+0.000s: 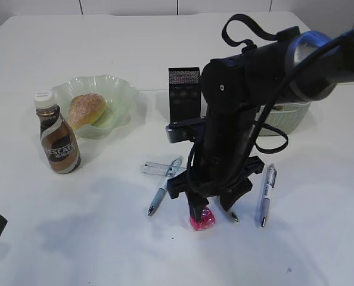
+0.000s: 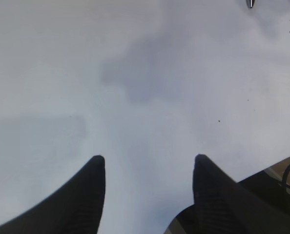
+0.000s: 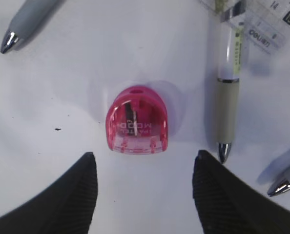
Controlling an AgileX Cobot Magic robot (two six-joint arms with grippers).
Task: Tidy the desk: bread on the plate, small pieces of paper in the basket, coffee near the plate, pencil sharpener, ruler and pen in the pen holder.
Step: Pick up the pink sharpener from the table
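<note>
Sharpener (image 3: 136, 120), one pink piece, lies near the desk's (image 1: 105, 250) front edge among three pens (image 1: 163, 192), one ruler (image 1: 156, 169), one bread (image 1: 86, 109) in one plate (image 1: 120, 89), one coffee (image 1: 56, 136) and one holder (image 1: 184, 92). Right gripper (image 3: 144, 187) hangs over it, jaws spread wider than it, touching nothing. Left gripper (image 2: 149, 195) is parted and empty over bare desk.

Sage-green lattice plastic basket (image 1: 290, 116) mostly hidden behind black right arm at 3 o'clock. Black square mesh pen holder (image 1: 183, 89): lower right part covered by same arm. Clear plastic ruler (image 3: 262, 22) cut off at 1 o'clock edge in right wrist view. Silver pen tip (image 2: 251, 4) cut off at top edge, left wrist view.
</note>
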